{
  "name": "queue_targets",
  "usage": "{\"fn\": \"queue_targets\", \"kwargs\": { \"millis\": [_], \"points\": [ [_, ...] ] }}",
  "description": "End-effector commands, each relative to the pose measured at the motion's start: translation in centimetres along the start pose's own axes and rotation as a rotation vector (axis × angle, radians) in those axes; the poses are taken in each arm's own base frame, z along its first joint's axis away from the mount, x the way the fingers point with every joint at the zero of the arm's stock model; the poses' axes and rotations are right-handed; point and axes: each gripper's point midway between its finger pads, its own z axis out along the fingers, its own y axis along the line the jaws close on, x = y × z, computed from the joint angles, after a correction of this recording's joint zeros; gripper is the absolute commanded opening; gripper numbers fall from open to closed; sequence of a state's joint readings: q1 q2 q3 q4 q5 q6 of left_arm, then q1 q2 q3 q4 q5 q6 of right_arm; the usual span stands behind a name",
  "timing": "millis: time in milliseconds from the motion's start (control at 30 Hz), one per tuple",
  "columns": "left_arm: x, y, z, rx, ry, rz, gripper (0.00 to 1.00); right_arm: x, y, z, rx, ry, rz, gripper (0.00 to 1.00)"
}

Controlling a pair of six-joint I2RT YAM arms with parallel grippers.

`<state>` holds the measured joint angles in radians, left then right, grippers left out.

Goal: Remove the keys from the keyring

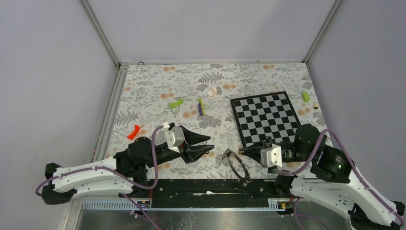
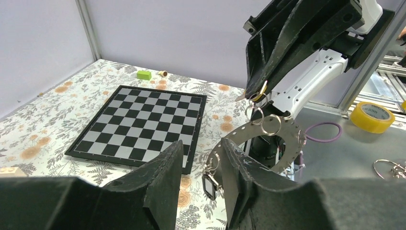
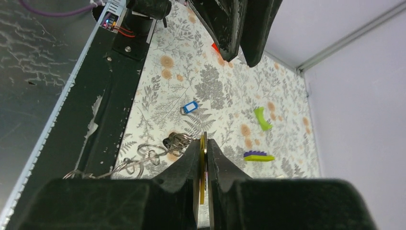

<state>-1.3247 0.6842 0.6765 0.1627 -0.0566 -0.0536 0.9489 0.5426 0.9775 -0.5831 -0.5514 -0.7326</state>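
Since the right fingers (image 3: 195, 151) are clamped on a thin yellow piece, seemingly the tag of a yellow key (image 3: 202, 167) seen edge-on, the keyring (image 2: 239, 131) hangs below them from a chain of split rings (image 2: 272, 123), just off the near-left corner of the board (image 1: 265, 117). The left fingers (image 2: 176, 153) stand apart, left of the board and about level with that corner. A black key (image 2: 209, 185) dangling from the keyring shows in the gap between them; I cannot tell whether either finger touches it. A blue key (image 3: 190, 107) lies loose on the bench (image 1: 158, 91), away from the keyring.

The step in hand looks like taking the black key. To do it well, bring the left fingers on toward the board until the tag sits deep between them. Then close on the flat of the tag, not on its little ring, which would likely slip. Hold the right grip firm so the keyring does not swing. Work the key's ring round to the keyring's opening, which I cannot make out, rather than pulling straight. A hard tug could drag the yellow key out of the right fingers.
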Motion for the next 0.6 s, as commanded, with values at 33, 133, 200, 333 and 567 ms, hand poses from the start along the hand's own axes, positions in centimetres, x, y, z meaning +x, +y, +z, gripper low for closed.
{"fn": "queue_targets", "kwargs": {
  "millis": [33,133,200,333,567],
  "points": [
    [-0.6,0.3,-0.4,-0.014,-0.020,0.006,0.38,-2.6,-0.5,-0.9,-0.071,-0.030,-0.201,0.00],
    [-0.2,0.0,-0.2,-0.001,-0.016,0.004,0.37,-3.0,-0.4,-1.0,-0.102,-0.023,-0.228,0.00],
    [-0.1,-0.1,-0.1,0.007,-0.015,0.003,0.37,-3.2,-0.2,-1.2,-0.122,-0.022,-0.240,0.00],
    [0.0,-0.7,0.4,0.040,-0.015,0.004,0.36,-4.1,0.1,-1.3,-0.149,-0.056,-0.254,0.00],
    [0.0,-2.0,1.3,0.111,0.003,0.011,0.36,-5.8,1.1,-1.1,-0.212,-0.149,-0.242,0.00]
  ]
}}
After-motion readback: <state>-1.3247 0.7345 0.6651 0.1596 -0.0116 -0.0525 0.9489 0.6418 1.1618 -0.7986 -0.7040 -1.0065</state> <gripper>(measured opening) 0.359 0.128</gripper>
